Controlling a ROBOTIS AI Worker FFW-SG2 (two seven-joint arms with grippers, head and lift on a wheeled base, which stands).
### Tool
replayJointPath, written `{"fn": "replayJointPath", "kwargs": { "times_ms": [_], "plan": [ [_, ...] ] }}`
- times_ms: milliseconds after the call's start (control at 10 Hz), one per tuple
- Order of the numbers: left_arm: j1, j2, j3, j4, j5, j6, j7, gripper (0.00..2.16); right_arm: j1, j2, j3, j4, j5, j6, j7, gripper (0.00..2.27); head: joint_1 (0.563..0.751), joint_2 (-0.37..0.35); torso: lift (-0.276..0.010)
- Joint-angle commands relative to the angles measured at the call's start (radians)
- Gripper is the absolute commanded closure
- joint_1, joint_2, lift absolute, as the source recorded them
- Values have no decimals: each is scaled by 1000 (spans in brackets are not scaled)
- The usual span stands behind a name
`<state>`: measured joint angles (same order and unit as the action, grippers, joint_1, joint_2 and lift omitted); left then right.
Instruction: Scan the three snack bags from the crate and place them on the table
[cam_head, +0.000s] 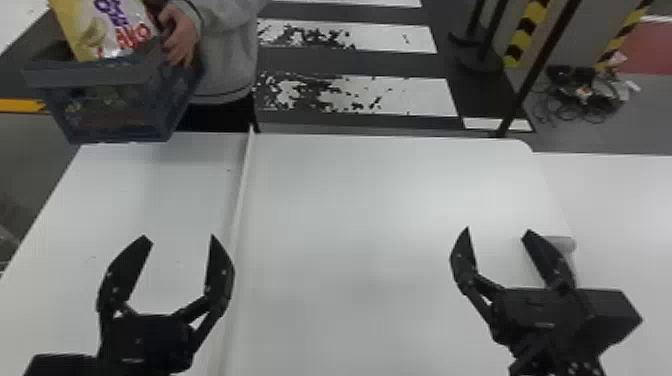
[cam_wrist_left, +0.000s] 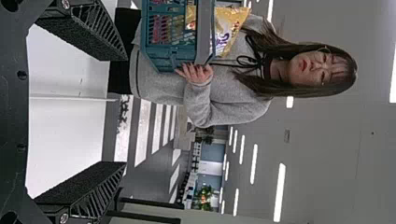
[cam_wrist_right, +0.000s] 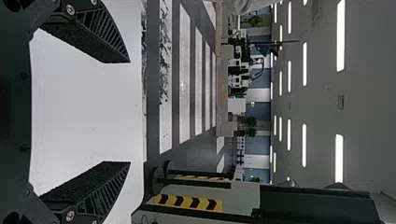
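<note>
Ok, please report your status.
Black left gripper, black right gripper: jaws open, empty. Yellow-white snack bag in blue plastic crate. Person's hand on crate, possibly in way.

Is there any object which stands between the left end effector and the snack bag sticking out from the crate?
Partly: the near wall of the crate covers the lower part of the snack bag. Nothing visible blocks its upper part. A person's hand holds the crate to the bag's right.

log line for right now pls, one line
left hand: open, empty | right hand: open, empty | crate: held by person at table's far left | snack bag: sticking out of crate
</note>
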<state>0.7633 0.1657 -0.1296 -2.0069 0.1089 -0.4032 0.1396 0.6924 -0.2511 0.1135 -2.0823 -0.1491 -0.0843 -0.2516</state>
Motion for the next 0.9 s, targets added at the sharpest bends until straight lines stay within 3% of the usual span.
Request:
{"fn": "replayJointPath", "kwargs": {
  "times_ms": [0, 800],
  "plan": [
    [1, 0, -1, 0, 0, -2, 2, 80, 1, 0, 0, -1, 0, 1, -2, 107, 695, -46, -62],
    [-2, -2, -1, 0, 0, -2, 2, 80, 1, 0, 0, -2, 0, -2, -3, 110, 695, -46, -62]
  ]
}}
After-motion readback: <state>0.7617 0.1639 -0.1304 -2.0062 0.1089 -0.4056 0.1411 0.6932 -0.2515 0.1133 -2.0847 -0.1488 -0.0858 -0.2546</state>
